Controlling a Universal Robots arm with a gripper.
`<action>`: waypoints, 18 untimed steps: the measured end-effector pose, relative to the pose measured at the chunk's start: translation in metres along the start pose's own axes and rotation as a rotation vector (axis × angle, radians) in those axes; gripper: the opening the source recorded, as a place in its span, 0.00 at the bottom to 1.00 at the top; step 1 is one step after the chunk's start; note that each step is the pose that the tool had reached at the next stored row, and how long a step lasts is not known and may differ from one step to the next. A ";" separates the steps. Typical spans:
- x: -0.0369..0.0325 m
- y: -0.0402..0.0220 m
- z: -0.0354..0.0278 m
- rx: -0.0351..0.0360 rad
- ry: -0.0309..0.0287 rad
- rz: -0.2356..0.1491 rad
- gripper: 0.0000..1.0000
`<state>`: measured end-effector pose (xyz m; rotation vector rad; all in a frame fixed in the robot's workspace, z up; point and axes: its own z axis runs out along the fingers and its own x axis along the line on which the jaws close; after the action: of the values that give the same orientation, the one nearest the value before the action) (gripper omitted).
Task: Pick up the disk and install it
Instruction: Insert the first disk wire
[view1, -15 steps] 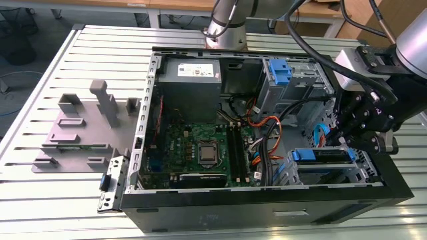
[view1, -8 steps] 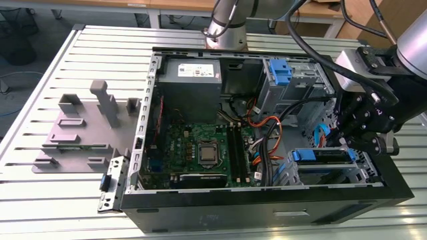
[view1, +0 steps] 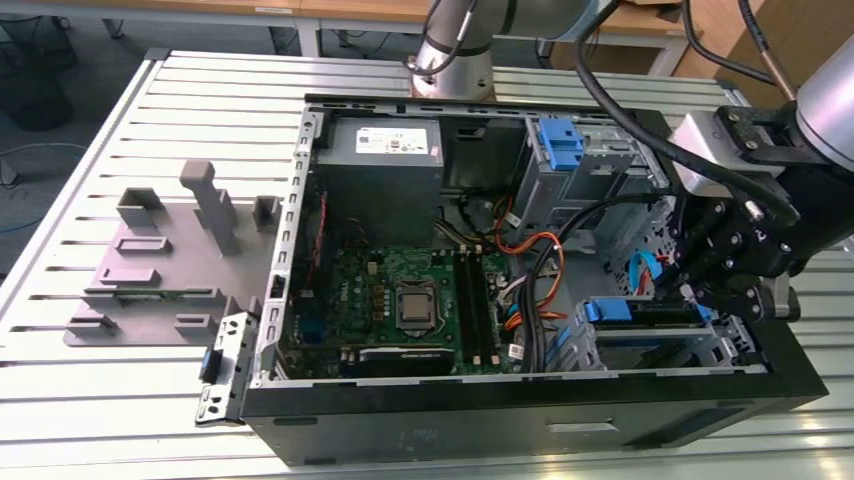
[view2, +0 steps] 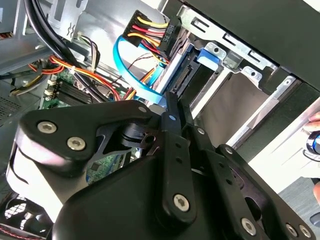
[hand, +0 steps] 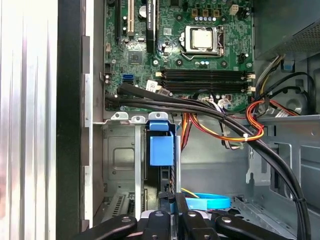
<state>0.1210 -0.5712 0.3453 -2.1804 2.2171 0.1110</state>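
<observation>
The disk (view1: 651, 312) sits edge-up in the drive cage (view1: 667, 345) at the front corner of the open computer case, on the exterior view's right, with its blue carrier rail (view1: 607, 310) showing. In the first wrist view the disk (hand: 161, 175) is a dark slab with a blue tab (hand: 161, 147) at its far end. My gripper (view1: 697, 292) hangs just above the cage. Its fingers stand close together with nothing between them, and the tips (view2: 172, 102) rest at the disk's connector end (view2: 192, 75). In the first wrist view the gripper (hand: 172, 197) lines up with the disk's edge.
The case holds a motherboard (view1: 400, 290), a grey power-supply box (view1: 384, 150) and a second blue bracket (view1: 561, 145) in the upper bay. Black, orange and blue cables (hand: 225, 120) cross beside the cage. A grey fixture (view1: 174, 250) lies on the slatted table (view1: 134, 400).
</observation>
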 end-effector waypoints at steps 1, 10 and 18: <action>0.0001 0.0000 0.0005 0.0002 -0.0001 -0.001 0.16; 0.0004 0.0003 0.0041 0.0016 -0.0008 -0.004 0.16; 0.0005 0.0012 0.0062 0.0023 -0.0009 -0.004 0.16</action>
<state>0.1196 -0.5712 0.3391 -2.1831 2.2111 0.1093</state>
